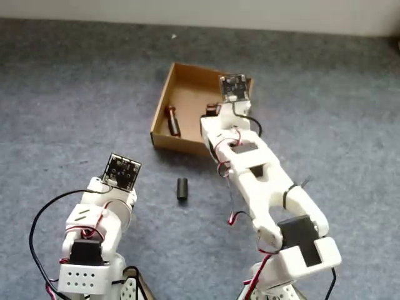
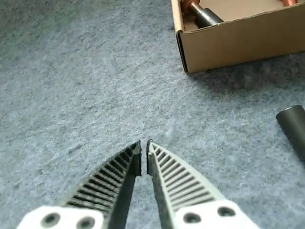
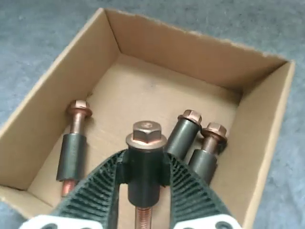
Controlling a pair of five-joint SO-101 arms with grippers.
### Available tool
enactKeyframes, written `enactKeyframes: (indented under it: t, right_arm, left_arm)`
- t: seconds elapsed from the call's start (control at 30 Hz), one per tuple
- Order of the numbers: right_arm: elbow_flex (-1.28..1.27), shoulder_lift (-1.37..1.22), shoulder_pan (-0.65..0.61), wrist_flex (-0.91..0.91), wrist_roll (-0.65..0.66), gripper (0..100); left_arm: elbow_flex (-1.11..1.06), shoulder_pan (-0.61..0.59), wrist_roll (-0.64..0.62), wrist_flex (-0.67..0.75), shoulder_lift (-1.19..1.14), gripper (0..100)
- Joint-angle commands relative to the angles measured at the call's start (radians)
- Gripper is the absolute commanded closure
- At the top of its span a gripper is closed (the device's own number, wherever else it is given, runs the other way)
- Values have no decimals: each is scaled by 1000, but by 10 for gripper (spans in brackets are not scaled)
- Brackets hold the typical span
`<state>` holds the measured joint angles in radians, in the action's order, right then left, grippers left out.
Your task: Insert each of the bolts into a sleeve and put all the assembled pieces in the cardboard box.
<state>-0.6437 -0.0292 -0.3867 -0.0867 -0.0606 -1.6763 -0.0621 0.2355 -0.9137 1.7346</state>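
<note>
The right claw (image 3: 145,160) is clamped on an assembled piece (image 3: 147,136). Its fingers pinch the dark sleeve while the copper bolt stands upright through it, head on top, and the whole thing hangs over the open cardboard box (image 3: 190,52). Three finished pieces (image 3: 72,155) lie on the box floor, one alone along a wall and two side by side just beside the held one. From where I stand, the drop is the risky part. Only the sleeve is gripped, and the bolt seems to sit there by its head alone. If the piece is let go from up here, or tips on the way down, I reckon the bolt could slide out on landing and undo the assembly. It could also come down on the pair next to it and bounce or knock them about, and fingers spreading wide low in the box might nudge them. The box looks light and unfixed on the worktop (image 1: 75,94), so an arm drawing back low could catch a wall and drag it. The left claw (image 2: 144,152) is closed to a sliver on nothing, low over the worktop. A loose sleeve (image 1: 182,189) lies near it, well outside the box, and being round it could roll away if bumped.
</note>
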Motion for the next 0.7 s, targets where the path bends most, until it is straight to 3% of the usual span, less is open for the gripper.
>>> enactKeyframes:
  t: [0.0, 0.17, 0.3, 0.67]
  right_arm:
    - [77, 22, 18, 33, 6, 981]
    - [71, 16, 15, 31, 5, 885]
    - [71, 22, 16, 27, 5, 882]
    - [114, 200, 13, -274, 8, 882]
  left_arm:
    - [-24, -15, 6, -5, 8, 954]
    - [-24, -15, 6, -5, 8, 954]
    - [-24, -15, 6, -5, 8, 954]
    - [-24, -15, 8, -5, 8, 954]
